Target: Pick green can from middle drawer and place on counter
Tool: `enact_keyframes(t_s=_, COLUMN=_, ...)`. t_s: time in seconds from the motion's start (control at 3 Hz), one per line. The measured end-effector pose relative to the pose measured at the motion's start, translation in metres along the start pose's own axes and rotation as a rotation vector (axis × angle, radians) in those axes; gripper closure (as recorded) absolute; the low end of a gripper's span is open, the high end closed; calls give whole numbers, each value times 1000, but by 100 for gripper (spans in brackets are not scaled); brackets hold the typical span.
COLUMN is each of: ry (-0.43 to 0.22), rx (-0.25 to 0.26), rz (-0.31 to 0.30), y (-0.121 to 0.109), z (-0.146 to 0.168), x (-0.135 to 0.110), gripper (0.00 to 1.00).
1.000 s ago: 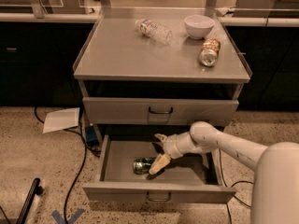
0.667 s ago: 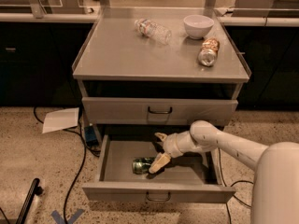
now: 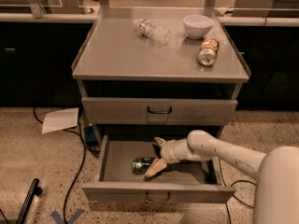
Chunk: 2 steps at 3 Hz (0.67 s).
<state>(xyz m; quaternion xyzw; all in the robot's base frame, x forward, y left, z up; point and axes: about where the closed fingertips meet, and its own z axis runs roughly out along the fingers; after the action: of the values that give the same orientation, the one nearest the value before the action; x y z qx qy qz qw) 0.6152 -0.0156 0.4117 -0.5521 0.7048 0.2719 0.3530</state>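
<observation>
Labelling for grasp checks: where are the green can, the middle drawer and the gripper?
green can (image 3: 141,164): camera view, its green side.
middle drawer (image 3: 119,161): camera view, bare floor.
gripper (image 3: 154,157): camera view, midway between fingertips, in the middle drawer, right of the green can.

Green can (image 3: 141,164): shiny, lying on its side on the floor of the middle drawer (image 3: 117,190), near centre. Drawer stands pulled open. Counter (image 3: 121,55): flat grey top above. Gripper (image 3: 153,157): inside the drawer, jaws spread, lower one against the can.
</observation>
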Motion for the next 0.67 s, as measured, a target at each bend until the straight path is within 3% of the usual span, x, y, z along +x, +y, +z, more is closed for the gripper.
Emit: enact_keyframes(t_s=0.67, ry=16, rx=28, rz=-21, y=-3, z=33, x=7, gripper=0)
